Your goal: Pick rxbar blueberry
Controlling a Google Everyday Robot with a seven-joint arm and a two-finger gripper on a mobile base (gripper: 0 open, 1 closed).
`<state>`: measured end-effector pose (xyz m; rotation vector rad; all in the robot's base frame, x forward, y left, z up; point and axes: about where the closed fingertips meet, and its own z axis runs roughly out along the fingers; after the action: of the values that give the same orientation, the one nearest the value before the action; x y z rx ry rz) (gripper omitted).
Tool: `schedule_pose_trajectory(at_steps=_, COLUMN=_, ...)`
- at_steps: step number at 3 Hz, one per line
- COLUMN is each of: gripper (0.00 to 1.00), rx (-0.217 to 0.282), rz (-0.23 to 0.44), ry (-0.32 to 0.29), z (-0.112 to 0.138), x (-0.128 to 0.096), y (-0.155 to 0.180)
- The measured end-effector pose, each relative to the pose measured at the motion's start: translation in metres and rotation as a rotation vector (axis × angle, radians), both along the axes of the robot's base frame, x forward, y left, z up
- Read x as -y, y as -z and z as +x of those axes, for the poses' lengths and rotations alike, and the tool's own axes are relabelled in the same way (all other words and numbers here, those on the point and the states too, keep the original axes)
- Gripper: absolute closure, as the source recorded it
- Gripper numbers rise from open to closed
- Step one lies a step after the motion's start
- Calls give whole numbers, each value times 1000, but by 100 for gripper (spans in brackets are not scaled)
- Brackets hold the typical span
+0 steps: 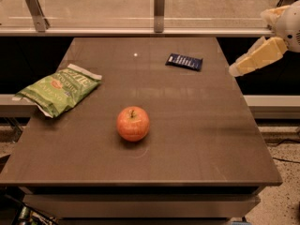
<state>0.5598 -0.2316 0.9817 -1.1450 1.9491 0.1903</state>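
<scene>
Brown worktop (187,139) stood before glass-railed ledge. Arm entered from right edge, cream tool (236,69) angled down-left, hovering off worktop's right side. Tool was open. Rxbar blueberry (184,61) lay flat at worktop's far right, left of tool tip, apart from it. Apple (133,123) sat near centre; green chip bag (58,88) at left edge.

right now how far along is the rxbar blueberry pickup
Done: nothing yet; the rxbar blueberry lies flat on the table near its far right corner, untouched. In hand: the gripper hangs beyond the table's right edge, apart from the bar. Left: reach over, grasp and lift it.
</scene>
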Motion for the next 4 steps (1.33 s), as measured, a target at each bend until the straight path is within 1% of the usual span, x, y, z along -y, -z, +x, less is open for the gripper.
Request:
schedule_pose_trajectory(at_steps=1, gripper=0, rx=-8, rz=49, ry=-29, z=20, x=4, y=13)
schedule_pose_trajectory(at_steps=2, gripper=0, rx=-8, rz=49, ry=-29, z=20, x=4, y=13)
schedule_pose_trajectory(at_steps=3, gripper=0, rx=-2, rz=69, ry=-33, z=26, x=3, y=18)
schedule_pose_trajectory(at_steps=4, gripper=0, rx=10, rz=102, ry=-44, z=38, x=4, y=22)
